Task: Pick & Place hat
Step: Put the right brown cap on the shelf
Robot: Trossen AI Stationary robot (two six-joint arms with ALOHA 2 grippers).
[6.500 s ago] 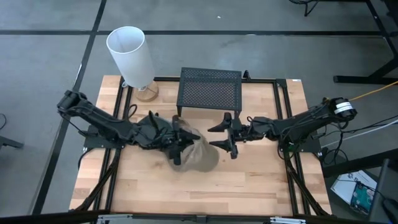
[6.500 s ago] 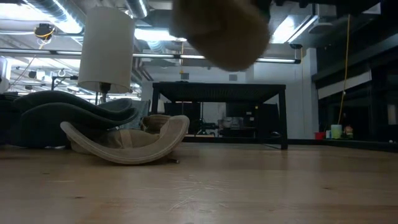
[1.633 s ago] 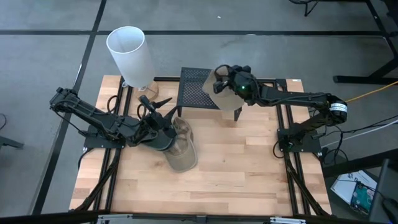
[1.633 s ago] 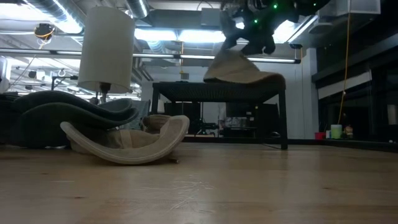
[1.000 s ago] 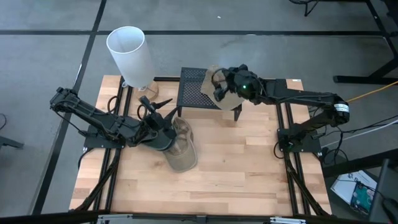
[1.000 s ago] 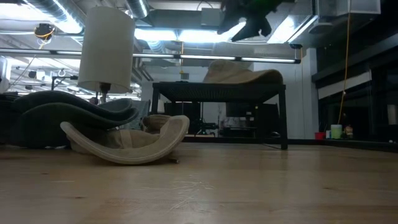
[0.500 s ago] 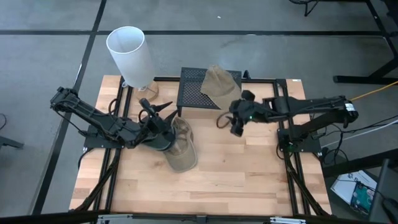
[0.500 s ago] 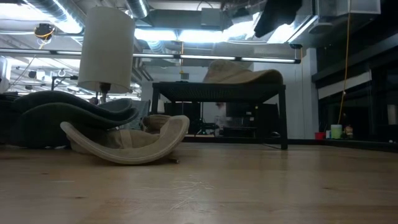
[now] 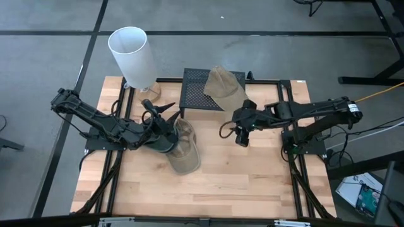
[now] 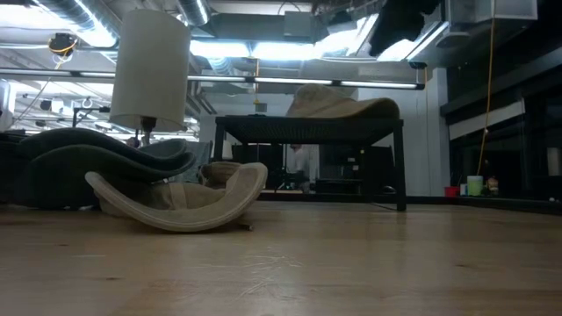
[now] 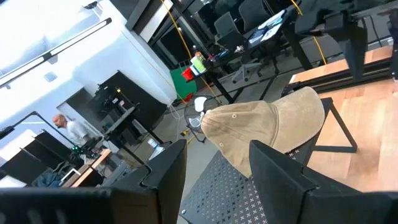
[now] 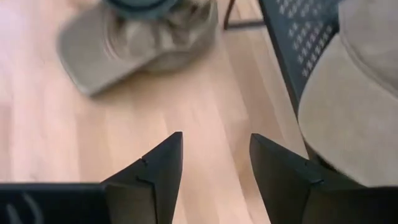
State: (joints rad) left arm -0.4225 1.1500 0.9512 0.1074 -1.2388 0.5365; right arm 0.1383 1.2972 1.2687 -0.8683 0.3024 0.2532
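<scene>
Overhead, a wooden table (image 9: pixel 252 170) stands on grey concrete floor (image 9: pixel 50 50).

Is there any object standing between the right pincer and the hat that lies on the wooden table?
Nothing visible does. The right pincer hangs open over bare wood, and only bare boards lie between it and the hat on the table. The left pincer sits at that hat's far side, not in the path.

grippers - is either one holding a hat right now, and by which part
Neither. The right gripper hangs open over the table, clear of the hat lying on the mesh stand. The left gripper is open, beside the second hat.
</scene>
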